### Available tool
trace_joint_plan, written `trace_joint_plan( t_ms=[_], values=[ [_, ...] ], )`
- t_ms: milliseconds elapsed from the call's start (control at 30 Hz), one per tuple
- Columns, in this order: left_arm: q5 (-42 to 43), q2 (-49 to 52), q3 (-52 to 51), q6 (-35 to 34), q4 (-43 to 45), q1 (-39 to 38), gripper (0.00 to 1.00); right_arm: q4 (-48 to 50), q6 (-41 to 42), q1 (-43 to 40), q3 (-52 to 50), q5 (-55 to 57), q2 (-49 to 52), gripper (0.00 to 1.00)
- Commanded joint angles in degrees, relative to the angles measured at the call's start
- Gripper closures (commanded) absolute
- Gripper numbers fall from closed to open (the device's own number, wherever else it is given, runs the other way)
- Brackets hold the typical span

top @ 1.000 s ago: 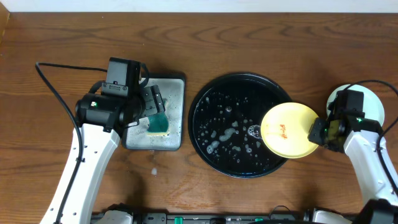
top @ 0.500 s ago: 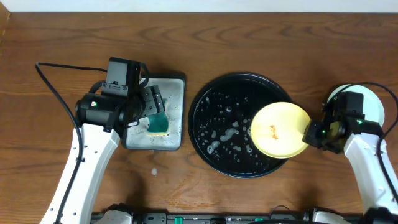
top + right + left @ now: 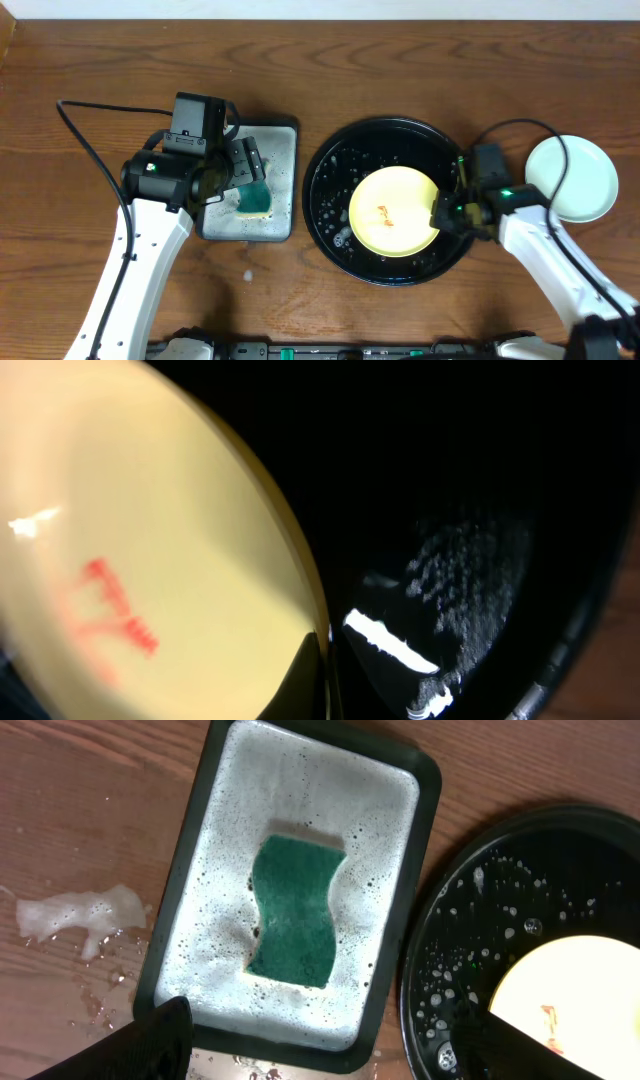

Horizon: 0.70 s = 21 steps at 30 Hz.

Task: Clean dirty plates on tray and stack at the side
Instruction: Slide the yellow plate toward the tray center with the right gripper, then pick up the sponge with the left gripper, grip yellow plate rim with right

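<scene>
Overhead: the right hand (image 3: pixel 445 213) is clamped on the right rim of the yellow plate (image 3: pixel 392 205). It holds the plate over the middle of the black tray (image 3: pixel 330 165), and we judge that this keeps suds and drips inside the raised rim. We cannot tell whether the plate rests flat or is lifted. It is pale and glossy with a small red smear (image 3: pixel 384 212) at centre, so not clean yet. A mint plate (image 3: pixel 575 180) lies on the surface (image 3: pixel 450 60) right of the tray, apart from it, likely the stacking spot. We cannot tell whether it is one plate or two. The left hand (image 3: pixel 246 178) hangs over the silver tray (image 3: pixel 280 145), well above the sponge (image 3: pixel 257 198), placed for a pick-up.

Left wrist: the left hand's fingers (image 3: pixel 150 1035) stand wide apart with nothing between them. The green wavy sponge lies flat among small droplets inside the silver tray. A blob of foam (image 3: pixel 70 910) sits on the surface beside it. The yellow plate edge shows bottom right, inside the black tray.

Right wrist: the yellow plate fills the left and the smear reads as thin red strokes. Two dark fingers pinch the plate's rim. The wet black tray shines behind it.
</scene>
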Motion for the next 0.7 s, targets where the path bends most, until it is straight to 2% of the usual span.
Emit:
trace_joint_plan(
  t_ms=[0,100,200,367,500,600,667],
  values=[
    [-0.3,0.0,0.3,0.3,-0.1,0.3,0.18,3.0,5.4,1.0,0.0,5.3,1.6,0.98],
    [-0.3,0.0,0.3,0.3,-0.1,0.3,0.18,2.1,-2.3,1.0,3.9,5.3,1.5,0.87],
    [-0.3,0.0,0.3,0.2,-0.1,0.3,0.18,-4.8,-10.9,1.0,11.4,5.2,1.5,0.71],
    [-0.1,1.1,-1.0,-0.2,-0.8,0.1,0.19,-18.6,-20.8,1.0,25.3,4.0,1.3,0.69],
    [-0.3,3.5,-5.8,-0.3,2.1,-0.3,0.2,-20.0,-22.8,1.0,27.6,-1.0,0.7,0.7],
    [-0.3,7.0,-10.6,-0.3,8.0,-0.3,0.25,-20.1,-22.8,1.0,27.6,-6.0,0.5,0.7],
    [0.4,10.0,-12.7,-0.3,11.3,-0.3,0.32,-20.4,-22.8,1.0,27.6,-7.5,0.5,0.7]
  ],
)
